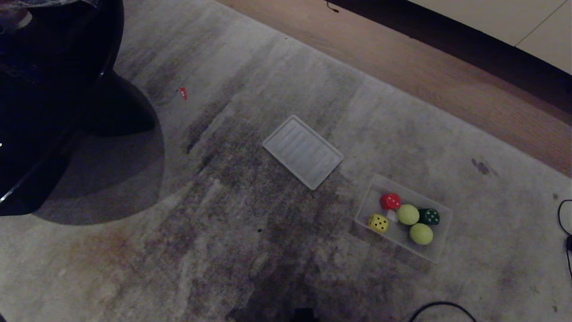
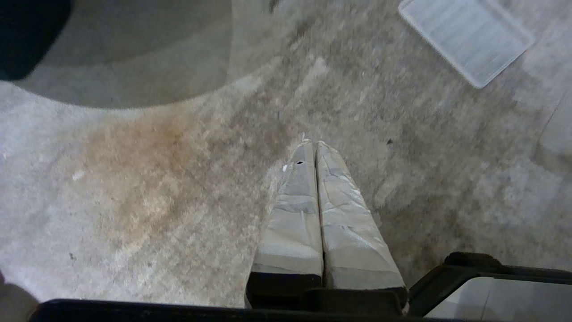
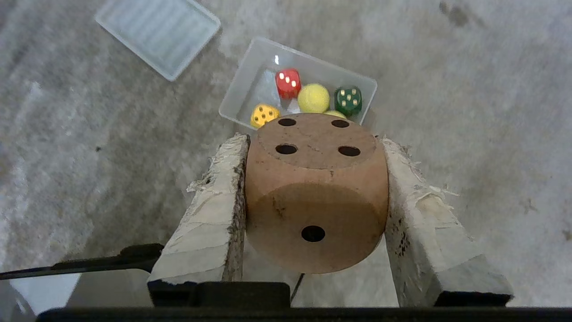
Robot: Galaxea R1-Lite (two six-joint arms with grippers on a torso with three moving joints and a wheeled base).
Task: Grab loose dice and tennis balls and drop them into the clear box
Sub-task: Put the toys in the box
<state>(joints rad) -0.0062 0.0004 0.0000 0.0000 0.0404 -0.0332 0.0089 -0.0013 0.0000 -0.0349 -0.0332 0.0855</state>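
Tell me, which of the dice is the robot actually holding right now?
The brown wooden die, clamped between the right gripper fingers. The red, yellow and dark green dice already lie in the clear box.

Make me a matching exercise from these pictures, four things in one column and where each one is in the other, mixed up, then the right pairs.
Things:
1. wooden die
2. red die
3. ribbed lid
4. left gripper

Places or states:
A. flat on the carpet, beside the clear box
B. shut, holding nothing
C. clamped in the right gripper
D. inside the clear box

Pairs: 1-C, 2-D, 3-A, 4-B
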